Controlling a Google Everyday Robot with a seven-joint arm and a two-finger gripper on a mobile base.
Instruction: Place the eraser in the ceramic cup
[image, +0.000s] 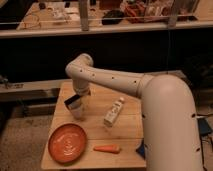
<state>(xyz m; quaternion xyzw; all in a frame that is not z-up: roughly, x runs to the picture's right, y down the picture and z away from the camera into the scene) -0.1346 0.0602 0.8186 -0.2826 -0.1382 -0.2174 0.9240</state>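
My gripper (76, 103) hangs at the end of the white arm, right over the small white ceramic cup (79, 112), which stands upright on the wooden table (100, 130) left of centre. The gripper's dark end sits at the cup's rim and covers its opening. The eraser does not show; it is hidden by the gripper or lies inside the cup.
An orange plate (67, 143) lies at the front left of the table. A white bottle with a label (114, 111) lies on its side right of the cup. An orange carrot (107, 148) lies near the front edge. A blue object (141, 149) sits at the front right.
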